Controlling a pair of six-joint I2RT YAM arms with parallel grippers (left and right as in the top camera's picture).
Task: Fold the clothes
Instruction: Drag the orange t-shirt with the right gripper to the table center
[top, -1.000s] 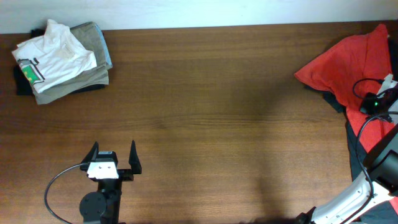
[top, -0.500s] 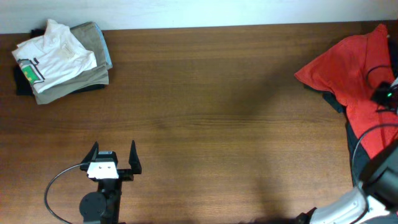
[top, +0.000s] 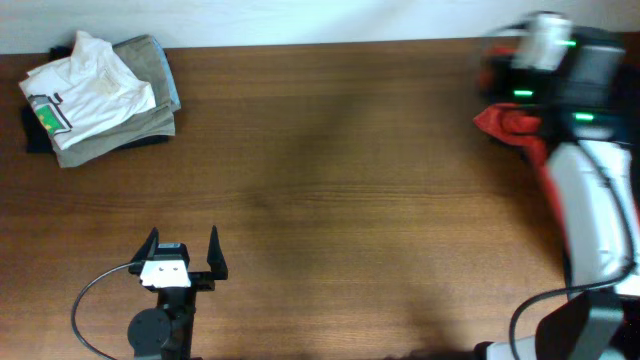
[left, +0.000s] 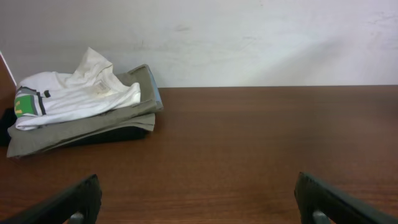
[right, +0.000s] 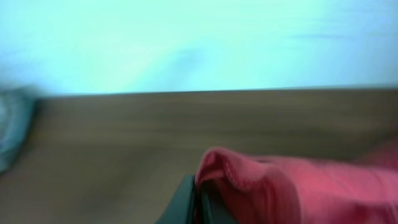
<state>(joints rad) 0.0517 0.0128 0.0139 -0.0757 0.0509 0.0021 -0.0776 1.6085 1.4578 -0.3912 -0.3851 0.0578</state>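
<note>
Orange-red T-shirt (top: 503, 122) lies bunched at the far right of the table (top: 350, 200), a fold seemingly clamped in the right gripper (right: 200, 199), though the view is blurred. Best drag it low and steadily toward the bare centre so it spreads flat. The left gripper (top: 182, 250) rests with its fingers apart.

The scene held one worktop (top: 350, 200), one orange-red T-shirt (top: 505, 125), one white shirt (top: 90, 90), one khaki-grey folded garment (top: 155, 60), two dark cloths (top: 33, 135), and two claws: one left claw (top: 182, 238), one right claw (right: 199, 193).

light: even, bright | right wrist view: motion-blurred | overhead: right arm (top: 575, 110) smeared
</note>
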